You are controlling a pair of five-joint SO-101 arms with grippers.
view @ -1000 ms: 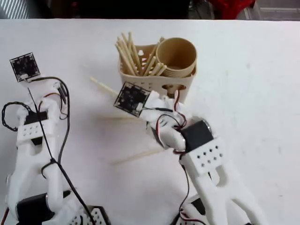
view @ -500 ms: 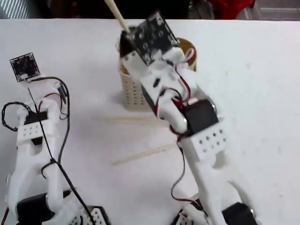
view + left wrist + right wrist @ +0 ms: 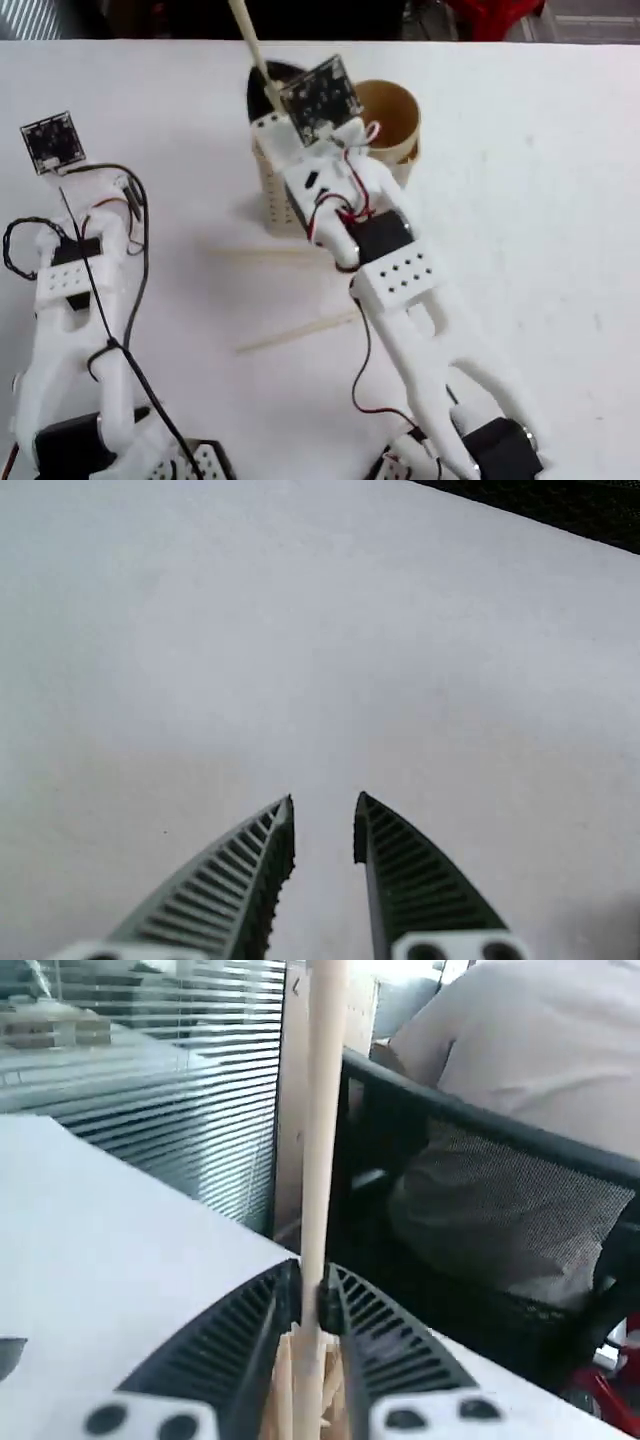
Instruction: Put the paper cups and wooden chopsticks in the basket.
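Over the basket (image 3: 275, 190), toward the far side of the white table (image 3: 520, 200), I hold my right gripper (image 3: 310, 1285). Its two ribbed fingers (image 3: 250, 1330) are pressed together on one wooden chopstick (image 3: 322, 1110). In my right wrist view this stick stands almost upright between the fingers, and most of its length rises above them. In the high view it leans a little to the left and reaches past the far edge of the table. Just below my fingertips I see the tops of a bundle of chopsticks (image 3: 295, 1390), close together.

My right arm (image 3: 400, 290) stretches forward from the near edge and covers the middle of the basket. At the right end of the basket sits the stack of paper cups (image 3: 390, 110), mouth up, just beside my right wrist.

Two more sticks lie flat on the table, outside the basket. The pale chopstick (image 3: 255, 250) lies just in front of the basket wall, between my two arms. The nearer chopstick (image 3: 297, 332) lies closer to me, at a slight angle, and one of its ends goes under my right forearm.

My left arm (image 3: 70, 290) is at the left side of the table, well apart from the basket. My left gripper (image 3: 322, 815) is low over the bare table. Its fingers are a little apart, with a narrow gap, and through this gap I see only the table surface.
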